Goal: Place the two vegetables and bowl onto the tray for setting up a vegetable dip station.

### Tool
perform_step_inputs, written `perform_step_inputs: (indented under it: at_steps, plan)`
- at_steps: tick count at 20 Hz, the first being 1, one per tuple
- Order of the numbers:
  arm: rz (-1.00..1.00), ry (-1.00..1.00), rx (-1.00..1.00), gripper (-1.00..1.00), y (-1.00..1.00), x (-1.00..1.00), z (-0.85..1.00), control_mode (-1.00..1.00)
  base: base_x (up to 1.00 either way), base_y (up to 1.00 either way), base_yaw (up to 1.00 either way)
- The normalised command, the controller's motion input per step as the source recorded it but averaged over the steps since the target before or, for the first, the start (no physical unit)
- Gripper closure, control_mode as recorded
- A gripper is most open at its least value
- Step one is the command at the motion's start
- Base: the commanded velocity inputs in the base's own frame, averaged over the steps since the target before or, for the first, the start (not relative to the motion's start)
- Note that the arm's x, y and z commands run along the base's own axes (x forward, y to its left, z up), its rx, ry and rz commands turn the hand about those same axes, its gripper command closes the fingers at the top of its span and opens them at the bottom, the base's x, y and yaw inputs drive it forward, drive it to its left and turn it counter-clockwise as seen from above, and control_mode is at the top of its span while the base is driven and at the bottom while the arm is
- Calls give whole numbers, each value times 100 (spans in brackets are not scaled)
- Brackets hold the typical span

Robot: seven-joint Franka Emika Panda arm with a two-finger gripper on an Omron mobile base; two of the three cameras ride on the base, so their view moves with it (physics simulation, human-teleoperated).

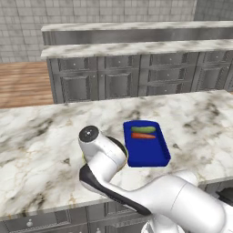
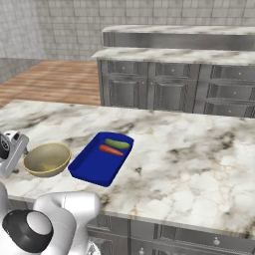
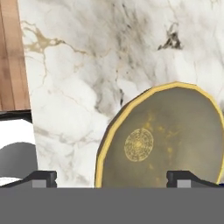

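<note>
Your claw [image 3: 112,177] hangs wide and empty over the bowl [image 2: 47,159], which sits on the table [image 2: 189,149] just beside the tray [image 2: 92,167]. Cucumber [image 2: 117,144] and carrot [image 2: 111,150], 2 vegetables, lie at the tray's far end. Risk: bowl landing on them and tipping.

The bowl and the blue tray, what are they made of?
The bowl looks like glazed pottery: dull tan inside, speckled, with a bright yellow rim, though that's a guess. The tray looks like smooth plastic: one even deep blue, slightly shiny. It could be painted metal.
</note>
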Motion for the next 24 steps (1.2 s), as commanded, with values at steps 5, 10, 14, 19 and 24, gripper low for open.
perform_step_inputs:
  at_steps: [5,10,14,19,24]
  plan:
    - [0,-3,0,-100,0,0,-23,-100,0,0,0]
    - [0,-2,0,-100,0,0,-17,-100,0,0,0]
    - [0,-1,0,-100,0,0,-15,-100,0,0,0]
    - [0,-1,0,-100,0,0,-13,-100,0,0,0]
    - [0,0,0,-100,0,0,-15,-100,0,0,0]
